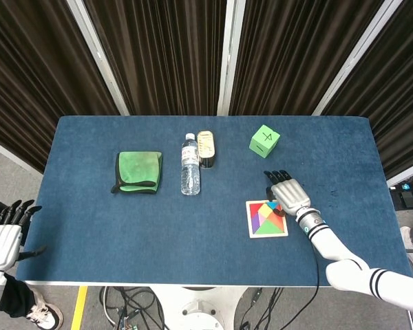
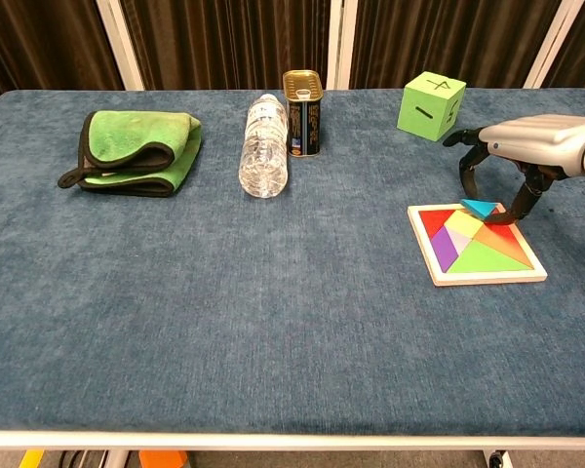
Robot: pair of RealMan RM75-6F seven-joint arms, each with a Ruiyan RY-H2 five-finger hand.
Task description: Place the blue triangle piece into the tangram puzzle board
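The tangram board (image 2: 487, 276) (image 1: 250, 227) lies flat on the right side of the blue table, filled with coloured pieces. The blue triangle (image 2: 481, 207) (image 1: 272, 204) sits tilted at the board's far edge. My right hand (image 2: 526, 156) (image 1: 289, 194) arches over that edge, and its fingertips (image 2: 465, 185) pinch the triangle from both sides. My left hand (image 1: 3, 240) hangs beyond the table's left edge with its fingers spread, holding nothing; only the head view shows it.
A green cube (image 2: 431, 104) stands just behind my right hand. A lying water bottle (image 2: 264, 144) and an upright tin can (image 2: 303, 112) are at centre back, and a folded green cloth (image 2: 136, 151) is at back left.
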